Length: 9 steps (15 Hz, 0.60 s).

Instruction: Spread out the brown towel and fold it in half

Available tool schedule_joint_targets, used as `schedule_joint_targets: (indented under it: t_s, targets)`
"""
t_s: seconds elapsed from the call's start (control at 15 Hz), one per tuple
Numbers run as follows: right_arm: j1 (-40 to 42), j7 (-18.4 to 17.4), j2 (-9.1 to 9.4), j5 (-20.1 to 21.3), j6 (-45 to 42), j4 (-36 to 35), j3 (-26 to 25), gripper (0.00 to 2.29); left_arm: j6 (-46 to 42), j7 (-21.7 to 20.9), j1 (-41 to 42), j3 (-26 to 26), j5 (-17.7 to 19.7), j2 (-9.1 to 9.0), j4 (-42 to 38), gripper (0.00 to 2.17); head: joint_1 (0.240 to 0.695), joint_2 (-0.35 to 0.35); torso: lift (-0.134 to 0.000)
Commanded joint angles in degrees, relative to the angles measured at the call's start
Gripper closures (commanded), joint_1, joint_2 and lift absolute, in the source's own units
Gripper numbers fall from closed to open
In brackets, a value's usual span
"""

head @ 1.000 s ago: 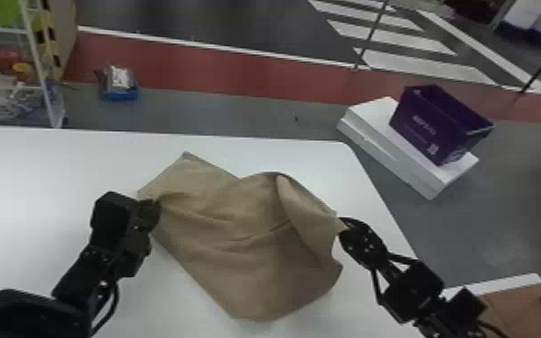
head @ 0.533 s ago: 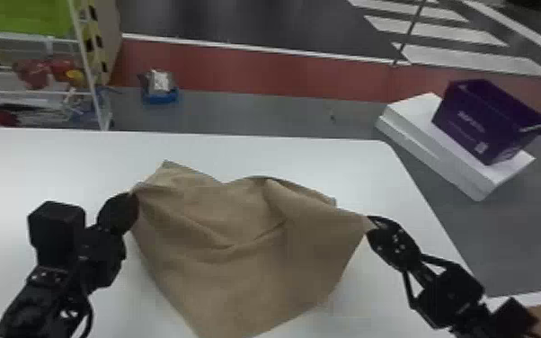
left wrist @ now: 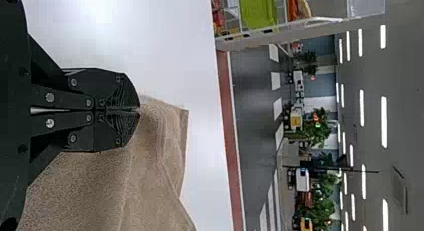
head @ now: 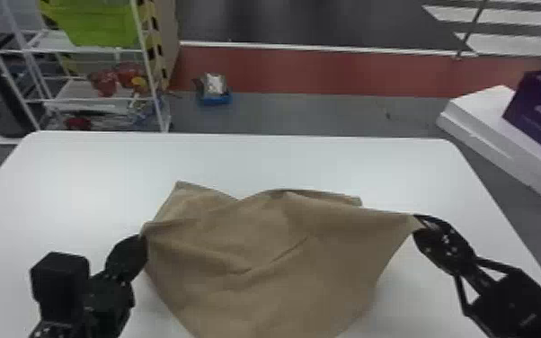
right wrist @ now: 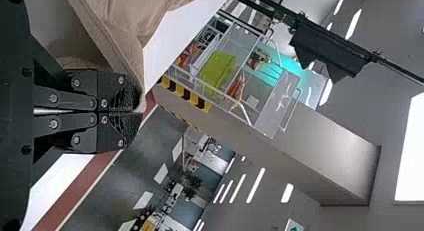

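And here's the left gripper (head: 143, 237), fingers pressed together and clenched on the brown towel (head: 274, 274) by its edge, over the left part of the white table (head: 81, 180)! Past the table's far edge on that side, I see a white rack (head: 81, 51) with a lime-green bin (head: 99, 22) up top and red items (head: 104, 83) on the shelf below; what those are, I can't tell from here. Right beside it runs a strip of black and yellow stripes (head: 155, 42). Then, down on the floor, a small blue tray (head: 215, 100) with something pale on it, near the red floor band (head: 310, 69).

Now the middle, and it's all towel! It stretches between the two grippers over the near half of the table, one corner poking out toward the far edge, the near part running out at the bottom of the head view. What stands in the way of a flat spread is the cloth itself: creases cross its middle, and a flap sits bunched behind its raised far edge.

Over to the right, the right gripper (head: 417, 223) has its fingertips closed tight on a corner, pulled out to a point! And beyond the table's right edge, a purple box (head: 539, 108) sits on a white block (head: 485, 130).
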Motion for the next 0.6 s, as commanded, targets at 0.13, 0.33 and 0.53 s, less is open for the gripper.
schedule_joint_targets:
  t_s: [0.13, 0.33, 0.53]
  targets:
    - [0.34, 0.44, -0.34, -1.31, -1.56, 0.54, -1.45, 1.82, 1.39, 0.00, 5.25, 0.57, -0.25, 0.43, -3.02, 1.70, 0.695, -0.043, -0.123]
    - [1.04, 0.88, -0.51, -2.98, -5.25, 1.86, -3.65, 1.63, 5.61, -0.44, 7.45, 1.10, -0.61, 0.52, -5.39, 1.70, 0.695, -0.055, -0.123]
    - [1.21, 0.88, -0.69, -3.77, -10.53, 4.23, -5.67, 0.69, 6.84, -1.58, 9.12, 2.60, -0.17, 0.52, -8.03, 1.38, 0.695, -0.073, -0.123]
